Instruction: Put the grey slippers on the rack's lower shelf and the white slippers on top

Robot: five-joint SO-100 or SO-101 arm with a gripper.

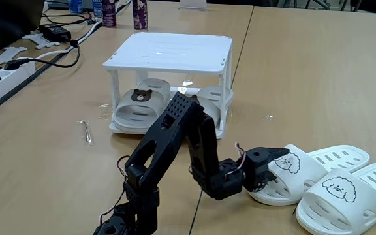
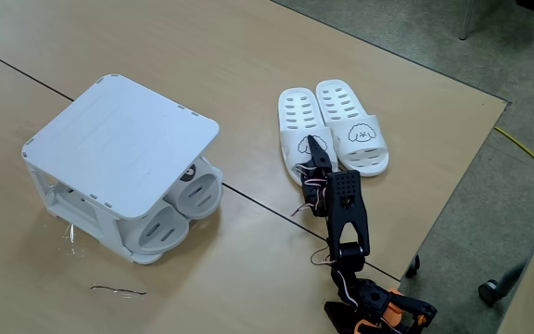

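My gripper [image 1: 271,158] is at the strap of the nearer of the white slippers [image 2: 336,125]; whether its jaws pinch it, I cannot tell. The grey slippers [image 1: 141,103] lie on the lower shelf [image 1: 119,125] of the rack [image 2: 119,139].

Top panel of the rack [image 2: 119,130] is bare and open from above. The lower shelf [image 1: 119,125] is taken up by the grey slippers [image 1: 142,104], lying side by side between the corner posts. Open table [image 2: 248,70] lies between the rack and the white slippers [image 2: 336,125]. A thin metal piece [image 1: 85,131] lies near the rack. Cables and a power strip [image 1: 5,68] crowd the left side of the table.
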